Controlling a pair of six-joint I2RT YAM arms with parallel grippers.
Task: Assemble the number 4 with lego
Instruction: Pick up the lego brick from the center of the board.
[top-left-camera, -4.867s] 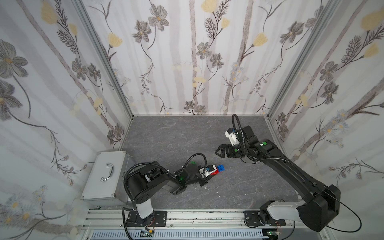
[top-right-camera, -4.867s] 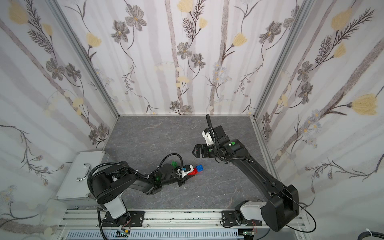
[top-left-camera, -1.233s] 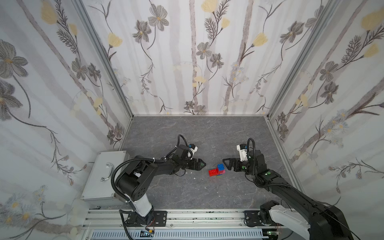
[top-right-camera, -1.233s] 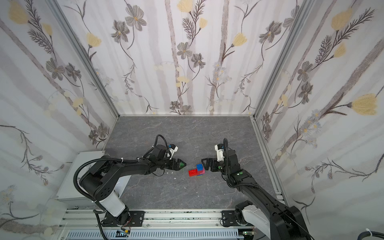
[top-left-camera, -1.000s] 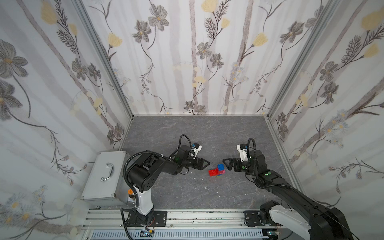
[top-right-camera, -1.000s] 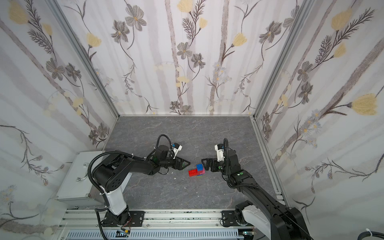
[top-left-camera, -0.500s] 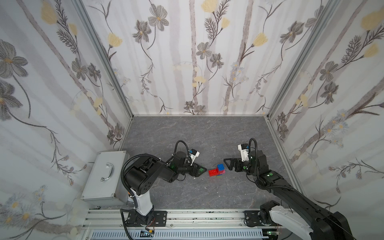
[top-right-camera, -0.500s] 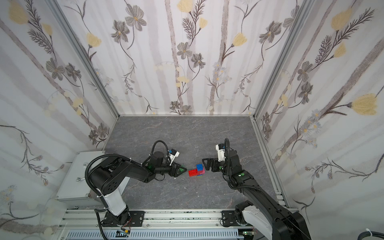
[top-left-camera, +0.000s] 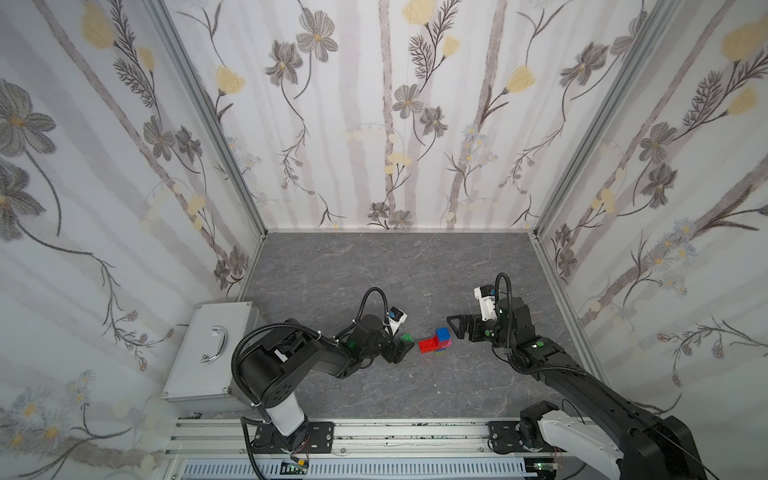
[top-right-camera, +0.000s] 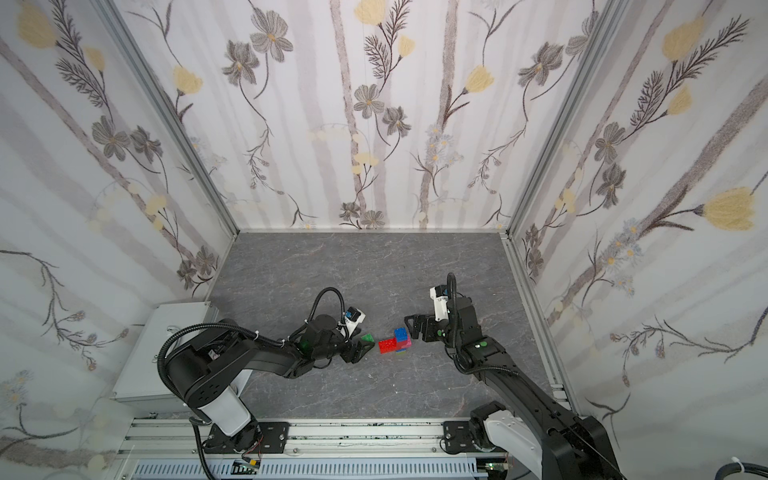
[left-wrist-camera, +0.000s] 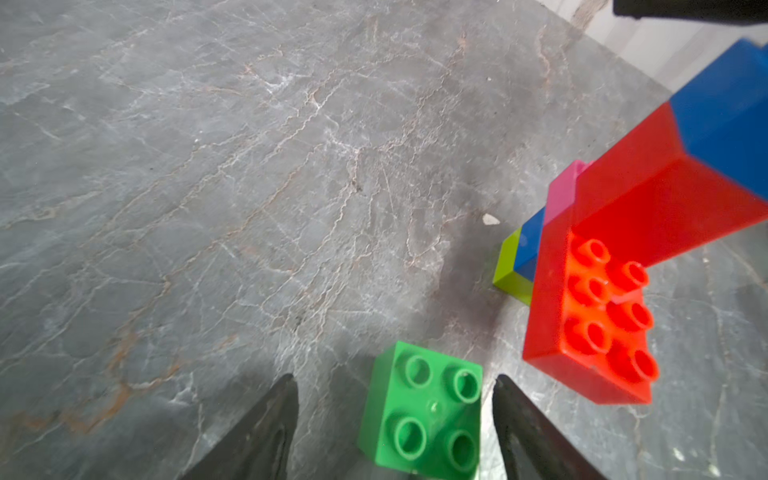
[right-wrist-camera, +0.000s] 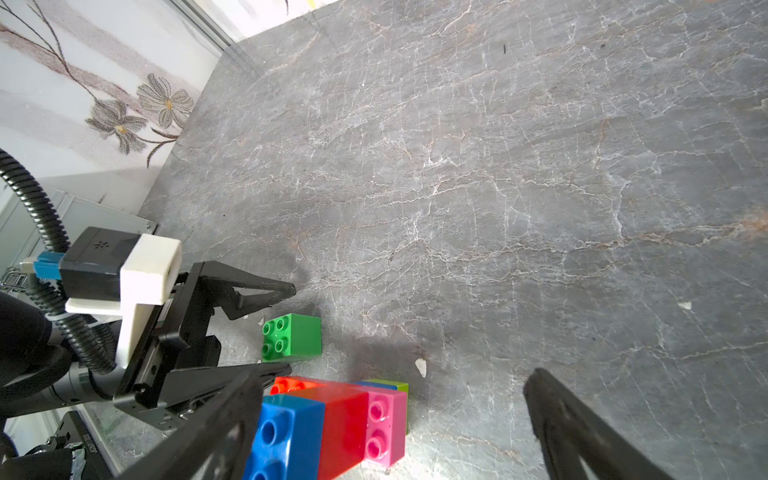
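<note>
– What changed in the last second?
– My left end effector (left-wrist-camera: 395, 376) has sunk low over the worktop (top-left-camera: 374, 270) and drawn its jaws in around the green brick (left-wrist-camera: 424, 411). Not clenched yet: the wrist views show a gap beside the brick, so it is released, only straddling.
– And the other side?
– My right end effector (right-wrist-camera: 397, 372) has stayed low where it was. It waits spread wide, holding nothing, just beside the brick figure (top-left-camera: 434, 343), opposite the green brick.
– Where does that leave the 4?
– The figure lies on its side mid-worktop: blue, long red brick (left-wrist-camera: 598, 332), pink, blue and lime joined. The green brick lies loose just beside the red one's bare studs, not touching, the only loose piece I can see. Next, I judge, I should close on it, line it up with those studs and press, the right side bracing the figure so it can't slide.
</note>
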